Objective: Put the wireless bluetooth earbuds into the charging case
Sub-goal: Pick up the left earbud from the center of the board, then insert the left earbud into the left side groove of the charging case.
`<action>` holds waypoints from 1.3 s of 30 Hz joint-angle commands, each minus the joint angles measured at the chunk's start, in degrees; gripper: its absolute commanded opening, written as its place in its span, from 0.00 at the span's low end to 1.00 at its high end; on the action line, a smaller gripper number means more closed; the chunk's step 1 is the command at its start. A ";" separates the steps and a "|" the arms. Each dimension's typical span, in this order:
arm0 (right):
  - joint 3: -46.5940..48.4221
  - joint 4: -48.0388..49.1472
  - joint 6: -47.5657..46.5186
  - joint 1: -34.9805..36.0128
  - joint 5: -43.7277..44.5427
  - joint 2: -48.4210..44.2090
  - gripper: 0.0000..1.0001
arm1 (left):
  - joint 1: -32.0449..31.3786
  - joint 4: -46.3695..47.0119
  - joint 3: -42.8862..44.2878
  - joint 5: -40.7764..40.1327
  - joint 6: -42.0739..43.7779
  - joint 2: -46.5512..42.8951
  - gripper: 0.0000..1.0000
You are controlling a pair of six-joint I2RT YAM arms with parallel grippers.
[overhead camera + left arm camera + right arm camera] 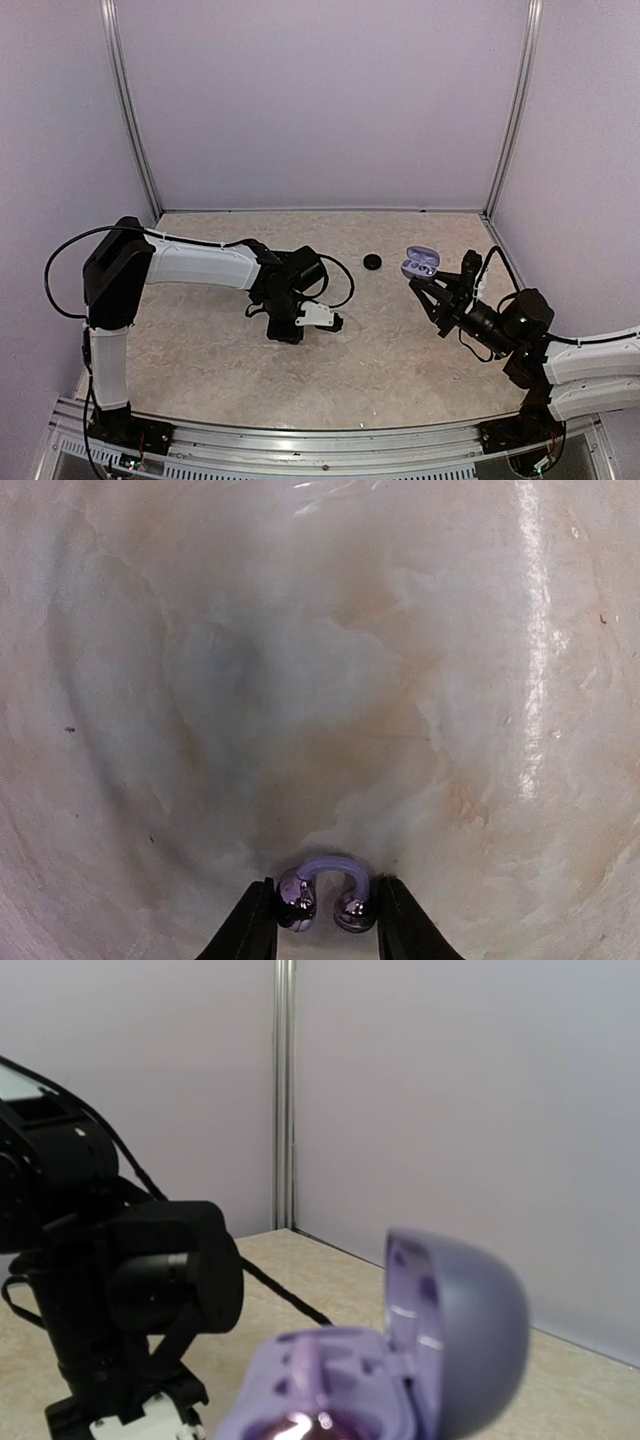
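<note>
My left gripper (285, 330) points down at the table left of centre. In the left wrist view its black fingers (250, 930) are closing on an earbud (325, 865): two shiny silvery rounded ends joined by a lilac arc, right at the table surface. My right gripper (428, 288) is shut on the lilac charging case (420, 263) and holds it above the table at the right, lid open. In the right wrist view the case (400, 1380) fills the bottom, blurred, with something shiny (300, 1425) glinting in its base. No black earbuds show.
A small black round puck (373, 262) lies on the beige table between the two grippers. Lilac walls with metal posts (510, 110) close the back and sides. The left arm (120, 1290) and its black cable (340, 275) stand across from the case.
</note>
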 commanded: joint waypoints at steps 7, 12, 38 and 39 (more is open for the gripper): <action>-0.18 -0.26 0.14 -0.84 0.35 -1.06 0.00 | 0.64 3.47 -2.72 5.07 -3.33 -4.20 0.27; -0.01 -0.49 -0.18 -0.82 0.53 -1.29 0.00 | 2.21 7.07 -3.99 8.74 -7.58 -7.69 0.26; 3.19 6.70 -4.51 -0.43 -3.20 5.07 0.00 | -5.67 35.18 2.14 12.24 -61.76 -25.15 0.20; 3.68 6.68 -4.34 -0.40 -3.15 5.60 0.00 | -5.89 35.68 2.61 12.60 -63.59 -24.87 0.21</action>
